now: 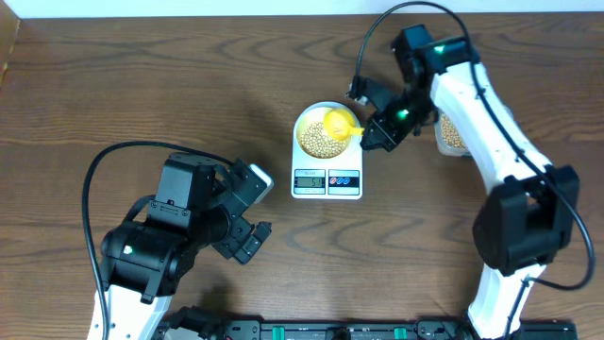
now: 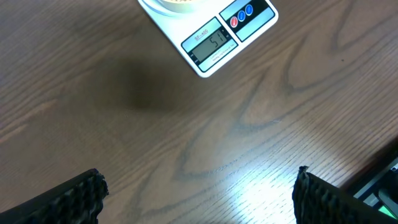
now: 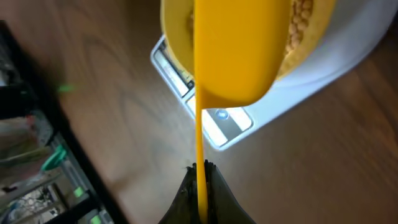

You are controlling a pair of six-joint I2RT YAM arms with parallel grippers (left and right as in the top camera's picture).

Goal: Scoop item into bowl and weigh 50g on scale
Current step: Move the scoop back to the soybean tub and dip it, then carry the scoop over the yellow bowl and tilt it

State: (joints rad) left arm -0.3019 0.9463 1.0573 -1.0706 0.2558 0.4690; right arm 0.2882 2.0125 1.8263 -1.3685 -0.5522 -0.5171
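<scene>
The white scale sits mid-table with the cream bowl on it, holding tan beans. My right gripper is shut on the handle of a yellow scoop, whose head hangs over the bowl's right side. In the right wrist view the scoop hides much of the bowl; beans show beside it. The scale display reads about 51 in the left wrist view. My left gripper is open and empty over bare table, left of the scale.
A clear tub of beans stands right of the scale, partly hidden by the right arm. The table's front edge with a black rail runs below the arms.
</scene>
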